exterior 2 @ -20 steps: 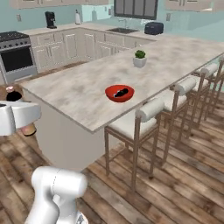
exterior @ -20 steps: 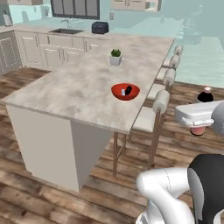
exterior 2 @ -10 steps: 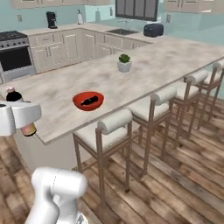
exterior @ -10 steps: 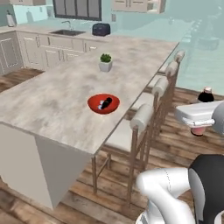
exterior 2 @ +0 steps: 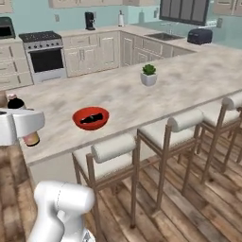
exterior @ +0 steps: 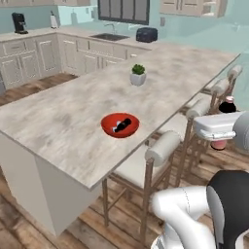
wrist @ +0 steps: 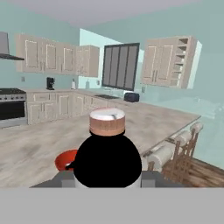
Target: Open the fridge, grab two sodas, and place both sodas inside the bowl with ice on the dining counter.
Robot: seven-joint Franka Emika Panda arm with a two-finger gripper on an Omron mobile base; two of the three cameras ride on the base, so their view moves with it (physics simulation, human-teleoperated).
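1. The pink soda bottle (wrist: 106, 153), pink cap and dark neck, is held clamped in the gripper (exterior: 220, 130), off the counter's stool side.
2. The dark soda bottle (exterior: 122, 125) is seen lying in the red bowl (exterior: 110, 129).
3. The bowl is set on the dining counter (exterior: 63, 116), near its stool-side edge.
4. A small potted plant (exterior 2: 149, 75) is placed farther along the counter.

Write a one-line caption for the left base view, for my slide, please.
One dark soda lies in the red bowl on the dining counter; the tool carries the pink soda.
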